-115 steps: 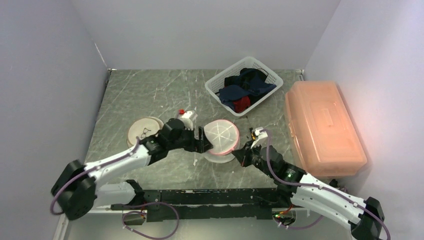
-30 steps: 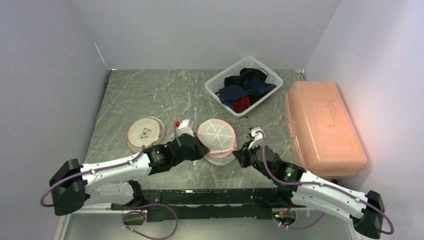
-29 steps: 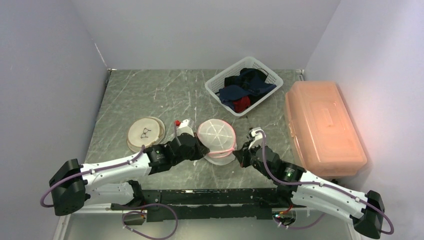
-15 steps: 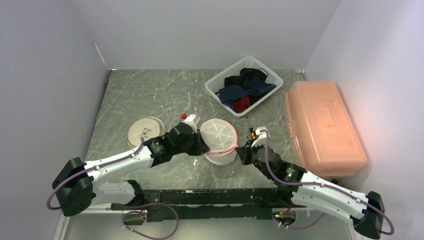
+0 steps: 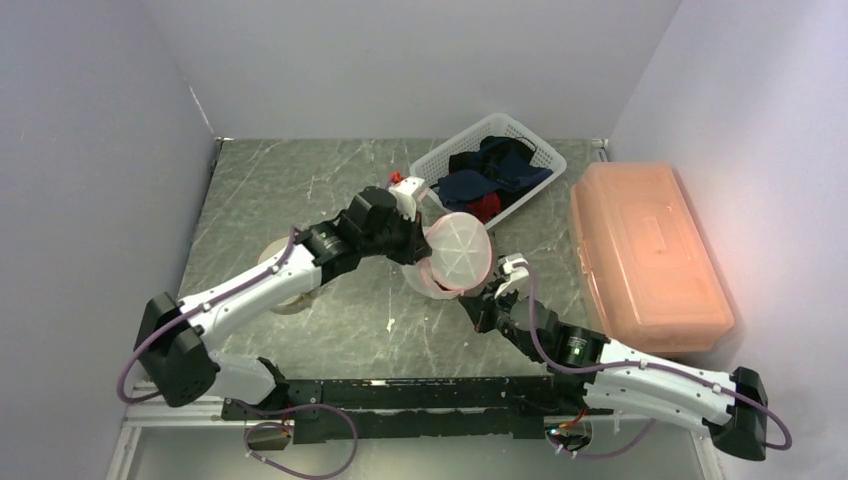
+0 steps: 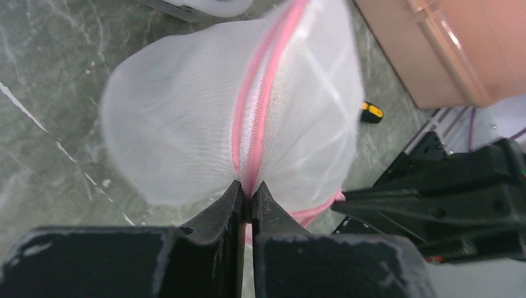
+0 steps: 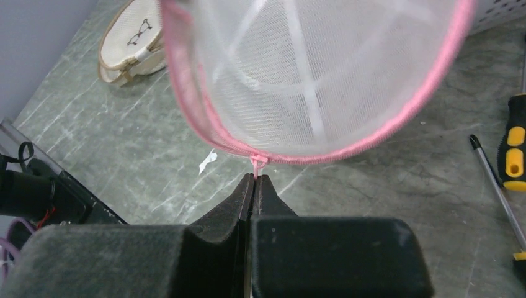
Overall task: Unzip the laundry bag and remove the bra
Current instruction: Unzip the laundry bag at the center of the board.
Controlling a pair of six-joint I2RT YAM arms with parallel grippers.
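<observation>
**Both end effectors pinched on the lifted laundry bag**

Your left end effector [image 6: 247,197] was pressed together on the laundry bag [image 5: 458,252], its fingertips nipping the mesh right on the pink zip seam. The bag hung in the air over the middle of the bench [image 5: 280,190], tilted so its round white face turned toward the near edge, just in front of the white basket [image 5: 535,141] that sat by the far edge.

Your right end effector [image 7: 254,180] was also pressed together, pinching the small pink zip pull [image 7: 257,162] at the bag's lower rim. From the right wrist view, the zip around the rim looked partly open where you could see it. You could not tell through the mesh whether the bra was inside.

A beige cupped piece with a spectacles print [image 7: 133,40] lay on the bench toward the left edge, partly under your left arm. Whether that was the bra, the views did not settle.

1 orange lidded box [image 5: 645,255] stood along the right edge, and 2 yellow-handled screwdrivers [image 7: 513,155] lay on the bench beside your right end effector.
</observation>
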